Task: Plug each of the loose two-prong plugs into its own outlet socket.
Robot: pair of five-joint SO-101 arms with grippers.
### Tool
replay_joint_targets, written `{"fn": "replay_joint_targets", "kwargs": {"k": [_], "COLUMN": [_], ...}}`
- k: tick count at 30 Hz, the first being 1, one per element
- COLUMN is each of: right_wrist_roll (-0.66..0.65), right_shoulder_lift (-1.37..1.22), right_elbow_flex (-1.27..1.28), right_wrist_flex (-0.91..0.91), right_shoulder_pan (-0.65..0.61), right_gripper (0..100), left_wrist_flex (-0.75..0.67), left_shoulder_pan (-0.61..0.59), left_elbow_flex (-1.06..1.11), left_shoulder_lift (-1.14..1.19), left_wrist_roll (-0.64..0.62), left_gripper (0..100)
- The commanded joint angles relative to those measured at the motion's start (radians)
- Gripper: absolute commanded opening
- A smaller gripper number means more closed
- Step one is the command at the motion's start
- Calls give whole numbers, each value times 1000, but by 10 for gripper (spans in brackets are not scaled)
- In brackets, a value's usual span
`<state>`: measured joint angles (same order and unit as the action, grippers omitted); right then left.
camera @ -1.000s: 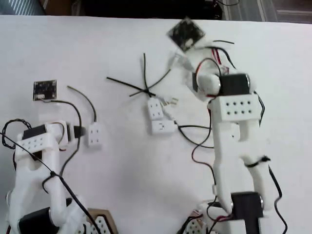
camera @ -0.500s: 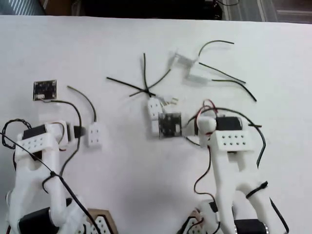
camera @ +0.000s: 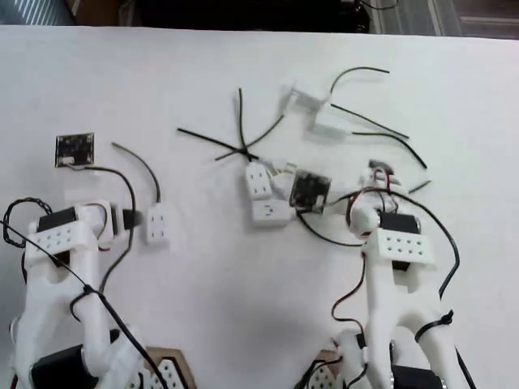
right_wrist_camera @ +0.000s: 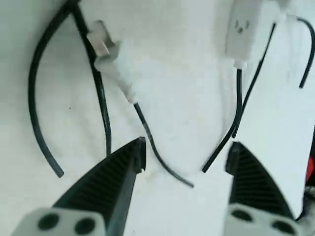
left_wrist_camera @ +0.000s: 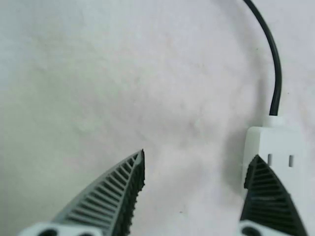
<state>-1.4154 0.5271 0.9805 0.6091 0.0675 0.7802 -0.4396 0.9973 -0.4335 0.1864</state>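
Toward the left edge of the desk (camera: 203,308), the left tool (left_wrist_camera: 197,157) stood wide open and held nothing. One of its ribbed fingers (left_wrist_camera: 268,196) overlapped the near corner of a white outlet socket (camera: 157,223), which lay flat with its two slots bare. Whether finger and socket touched could not be told. The other finger hung over bare desk. A black cord (left_wrist_camera: 276,64) ran from the socket's far end and curved off toward the far left corner.

Near the middle of the desk two more white sockets (camera: 258,180) lay touching each other, and a small loose plug (camera: 284,168) lay just beside them, unplugged. The right arm (camera: 397,243) rose from the near right part of the desk, and the black board (camera: 310,190) on its wrist hung just beside that pair. The right tool (right_wrist_camera: 188,143) was likewise spread wide and empty above the desk, with thin black cords (right_wrist_camera: 104,115) lying between and ahead of its fingers. Beyond it, apart from either finger, a two-prong plug (right_wrist_camera: 101,44) lay with its prongs bare. A further white socket block (right_wrist_camera: 243,24) lay off to one side, its own cord trailing back toward the tool. Which of the desk's plugs that was could not be told. Nearer the far edge, two more white pieces (camera: 328,126) lay among black cords, too small to tell plug from socket.
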Motion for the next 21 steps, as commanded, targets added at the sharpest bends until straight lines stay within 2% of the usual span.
{"fn": "replay_joint_targets", "kwargs": {"k": [1,3,7,10,14,18,21], "right_wrist_roll": [193,350,764,1031,1381,1626,1741], "right_shoulder_lift": [31,31,31,21,19,15,-42], "right_elbow_flex": [-11,-11,-20,-86,-215,-316,-376], "right_wrist_flex": [-27,-22,8,110,291,357,357], "right_shoulder_pan": [22,19,-15,-65,-160,-234,-251], "right_gripper": [313,293,217,183,201,220,219], "left_wrist_flex": [-17,-17,-17,-17,-17,-17,-17], "left_shoulder_pan": [-2,-2,-2,-2,-2,-2,-2], "left_elbow_flex": [-3,-3,-3,-3,-3,-3,-3], "left_shoulder_lift": [-30,-30,-30,-30,-30,-30,-30], "left_wrist_roll": [2,2,3,3,3,3,3], "left_gripper": [320,320,320,320,320,320,320]}}
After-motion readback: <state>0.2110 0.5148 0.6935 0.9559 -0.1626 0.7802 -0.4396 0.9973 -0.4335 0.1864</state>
